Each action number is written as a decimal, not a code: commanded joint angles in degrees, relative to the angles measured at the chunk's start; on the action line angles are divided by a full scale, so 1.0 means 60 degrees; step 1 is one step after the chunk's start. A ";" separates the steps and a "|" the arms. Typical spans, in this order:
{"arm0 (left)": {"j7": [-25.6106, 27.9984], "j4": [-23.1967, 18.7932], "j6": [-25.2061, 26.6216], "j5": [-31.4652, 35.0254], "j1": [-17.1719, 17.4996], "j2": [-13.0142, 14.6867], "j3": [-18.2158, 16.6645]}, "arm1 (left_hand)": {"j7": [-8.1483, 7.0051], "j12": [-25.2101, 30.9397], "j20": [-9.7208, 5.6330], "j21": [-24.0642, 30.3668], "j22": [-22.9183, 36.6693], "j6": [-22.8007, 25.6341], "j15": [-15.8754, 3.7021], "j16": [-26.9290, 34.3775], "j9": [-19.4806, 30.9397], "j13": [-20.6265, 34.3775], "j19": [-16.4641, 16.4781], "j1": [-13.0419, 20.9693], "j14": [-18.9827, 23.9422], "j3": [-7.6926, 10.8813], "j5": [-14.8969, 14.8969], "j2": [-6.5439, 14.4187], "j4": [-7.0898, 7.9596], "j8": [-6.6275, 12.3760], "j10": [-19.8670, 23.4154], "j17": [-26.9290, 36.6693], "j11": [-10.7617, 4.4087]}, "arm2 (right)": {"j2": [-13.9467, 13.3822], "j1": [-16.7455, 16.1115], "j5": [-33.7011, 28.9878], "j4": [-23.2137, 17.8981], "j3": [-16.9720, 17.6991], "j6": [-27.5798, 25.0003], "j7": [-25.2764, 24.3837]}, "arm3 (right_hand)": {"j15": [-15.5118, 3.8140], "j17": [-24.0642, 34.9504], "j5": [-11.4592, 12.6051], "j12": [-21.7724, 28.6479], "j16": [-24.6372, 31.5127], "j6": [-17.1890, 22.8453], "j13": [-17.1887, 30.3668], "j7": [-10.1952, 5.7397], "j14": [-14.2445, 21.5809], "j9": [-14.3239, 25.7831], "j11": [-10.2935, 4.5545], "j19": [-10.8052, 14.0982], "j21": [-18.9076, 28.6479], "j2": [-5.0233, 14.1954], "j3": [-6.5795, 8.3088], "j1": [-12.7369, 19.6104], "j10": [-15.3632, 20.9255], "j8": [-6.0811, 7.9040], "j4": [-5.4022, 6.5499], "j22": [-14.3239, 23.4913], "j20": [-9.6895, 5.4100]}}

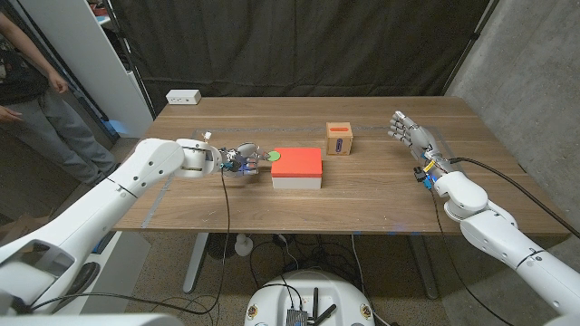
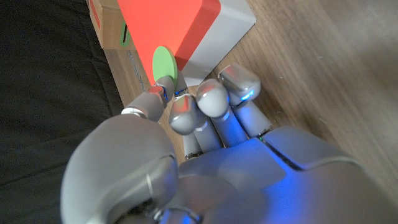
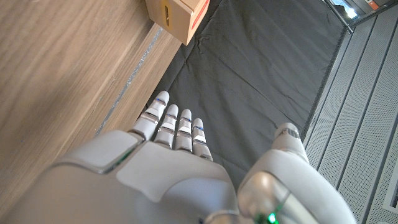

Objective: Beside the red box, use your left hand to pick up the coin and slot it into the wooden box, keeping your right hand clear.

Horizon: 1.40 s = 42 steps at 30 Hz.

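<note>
The left hand (image 1: 237, 160) sits with its fingers curled narrow, fingertips (image 2: 214, 99) bunched together. The green coin (image 2: 165, 63) lies just past them, touching or nearly touching the thumb tip; I cannot tell if it is pinched. Right beyond the coin is the red box (image 1: 297, 162), and farther out the wooden box (image 1: 339, 139). The right hand (image 1: 410, 132) stands well apart, fingers straight, holding nothing.

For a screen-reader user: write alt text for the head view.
The left hand pinches a green coin beside the red box on a wooden table. The wooden box stands just beyond; the right hand waits open, far right.
</note>
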 commanded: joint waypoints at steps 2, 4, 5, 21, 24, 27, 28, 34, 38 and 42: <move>0.0354 -0.0213 -0.0369 -0.0041 0.0316 0.0030 -0.0156 | 0.0052 0.0011 -0.0438 0.0038 0.0016 0.0381 -0.0021 -0.0013 0.0248 0.0059 -0.0054 0.0293 0.0009 0.0011 0.0052 0.0207 0.0053 0.0305 -0.0028 0.0078 0.0034 | -0.0022 0.0010 0.0001 -0.0015 -0.0029 -0.0056 0.0018 | 0.0011 -0.0002 -0.0017 -0.0023 0.0034 0.0007 0.0029 0.0277 0.0065 0.0029 0.0007 0.0052 0.0004 0.0000 0.0030 0.0138 0.0118 0.0000 0.0031 0.0020 0.0049; 0.0391 -0.0275 -0.0461 -0.0001 0.0375 0.0063 -0.0176 | 0.0061 -0.0006 -0.0437 0.0042 0.0018 0.0362 -0.0021 -0.0056 0.0306 0.0055 -0.0061 0.0311 -0.0031 0.0004 0.0053 0.0212 0.0057 0.0352 -0.0041 0.0051 0.0049 | -0.0020 0.0018 -0.0023 -0.0019 -0.0046 -0.0063 0.0011 | 0.0007 -0.0002 -0.0017 -0.0021 0.0035 0.0005 0.0029 0.0282 0.0069 0.0029 0.0002 0.0050 0.0003 0.0000 0.0029 0.0138 0.0123 0.0000 0.0032 0.0020 0.0052; 0.0375 -0.0302 -0.0526 0.0020 0.0413 0.0085 -0.0191 | 0.0064 0.0002 -0.0436 0.0046 0.0021 0.0356 -0.0023 -0.0029 0.0331 0.0073 -0.0063 0.0317 -0.0008 0.0001 0.0053 0.0213 0.0059 0.0373 -0.0041 0.0089 0.0053 | -0.0012 0.0018 -0.0029 -0.0031 -0.0050 -0.0075 -0.0011 | 0.0014 -0.0002 -0.0017 -0.0023 0.0036 0.0005 0.0030 0.0283 0.0071 0.0029 0.0002 0.0049 0.0002 0.0000 0.0029 0.0138 0.0119 0.0000 0.0032 0.0020 0.0058; 0.0172 -0.0570 -0.1176 0.0330 0.0755 0.0333 -0.0267 | 0.0064 -0.0014 -0.0440 0.0034 0.0020 0.0322 -0.0021 -0.0096 0.0286 0.0162 -0.0105 0.0377 -0.0051 -0.0063 0.0059 0.0207 0.0076 0.0479 -0.0039 0.0122 0.0054 | -0.0061 -0.0153 -0.0229 -0.0331 0.0004 -0.0171 -0.0312 | -0.0003 -0.0008 -0.0017 -0.0022 0.0033 0.0001 0.0033 0.0276 0.0069 0.0030 -0.0003 0.0058 0.0003 0.0003 0.0026 0.0139 0.0136 0.0000 0.0035 0.0021 0.0057; 0.0112 -0.0579 -0.1294 0.0349 0.0826 0.0360 -0.0302 | 0.0057 -0.0012 -0.0441 0.0036 0.0021 0.0319 -0.0023 -0.0084 0.0307 0.0176 -0.0110 0.0387 -0.0037 -0.0067 0.0062 0.0204 0.0073 0.0508 -0.0031 0.0137 0.0044 | -0.0060 -0.0190 -0.0247 -0.0387 0.0012 -0.0196 -0.0358 | 0.0002 -0.0009 -0.0018 -0.0022 0.0034 0.0012 0.0033 0.0284 0.0072 0.0030 0.0011 0.0060 0.0003 0.0004 0.0026 0.0140 0.0139 0.0005 0.0036 0.0021 0.0058; 0.0043 -0.0633 -0.1430 0.0385 0.0922 0.0420 -0.0349 | 0.0045 -0.0029 -0.0439 0.0038 0.0023 0.0301 -0.0025 -0.0071 0.0310 0.0168 -0.0117 0.0393 -0.0027 -0.0070 0.0066 0.0206 0.0079 0.0529 -0.0029 0.0161 0.0041 | -0.0068 -0.0228 -0.0280 -0.0459 0.0016 -0.0226 -0.0404 | -0.0006 -0.0010 -0.0018 -0.0024 0.0035 0.0006 0.0034 0.0283 0.0076 0.0030 0.0003 0.0059 0.0002 0.0005 0.0026 0.0140 0.0135 0.0002 0.0036 0.0021 0.0054; -0.0024 -0.0654 -0.1516 0.0407 0.0969 0.0446 -0.0372 | 0.0044 -0.0004 -0.0442 0.0037 0.0021 0.0301 -0.0024 -0.0065 0.0301 0.0218 -0.0117 0.0395 -0.0020 -0.0072 0.0067 0.0208 0.0080 0.0532 -0.0047 0.0168 0.0038 | -0.0072 -0.0244 -0.0296 -0.0488 0.0019 -0.0238 -0.0425 | -0.0004 -0.0010 -0.0018 -0.0022 0.0035 0.0010 0.0034 0.0283 0.0076 0.0030 0.0005 0.0060 0.0002 0.0005 0.0026 0.0141 0.0141 0.0004 0.0036 0.0021 0.0059; -0.0199 -0.0822 -0.1914 0.0490 0.1238 0.0592 -0.0545 | 0.0015 -0.0037 -0.0440 0.0032 0.0021 0.0284 -0.0024 -0.0079 0.0279 0.0191 -0.0132 0.0367 -0.0031 -0.0087 0.0070 0.0197 0.0095 0.0557 -0.0037 0.0175 0.0033 | -0.0098 -0.0349 -0.0347 -0.0668 0.0051 -0.0323 -0.0535 | 0.0006 -0.0012 -0.0017 -0.0022 0.0033 0.0002 0.0035 0.0284 0.0073 0.0030 0.0003 0.0059 0.0000 0.0006 0.0026 0.0144 0.0145 0.0001 0.0036 0.0021 0.0055; -0.0272 -0.0948 -0.2093 0.0534 0.1362 0.0692 -0.0638 | -0.0007 -0.0070 -0.0439 0.0039 0.0023 0.0253 -0.0026 -0.0098 0.0247 0.0158 -0.0137 0.0355 -0.0056 -0.0086 0.0075 0.0199 0.0099 0.0565 -0.0029 0.0190 0.0034 | -0.0128 -0.0425 -0.0379 -0.0796 0.0090 -0.0361 -0.0595 | -0.0011 -0.0013 -0.0016 -0.0025 0.0034 0.0009 0.0036 0.0286 0.0078 0.0030 0.0004 0.0064 0.0002 0.0007 0.0026 0.0146 0.0141 0.0004 0.0036 0.0021 0.0062; -0.0380 -0.1045 -0.2304 0.0573 0.1485 0.0754 -0.0716 | 0.0007 -0.0098 -0.0438 0.0044 0.0028 0.0247 -0.0030 -0.0068 0.0232 0.0129 -0.0145 0.0343 -0.0038 -0.0078 0.0083 0.0195 0.0100 0.0597 -0.0018 0.0252 0.0038 | -0.0154 -0.0517 -0.0406 -0.0924 0.0145 -0.0384 -0.0663 | -0.0009 -0.0015 -0.0016 -0.0027 0.0033 0.0007 0.0036 0.0281 0.0077 0.0031 0.0005 0.0069 0.0003 0.0009 0.0027 0.0149 0.0140 0.0004 0.0035 0.0021 0.0060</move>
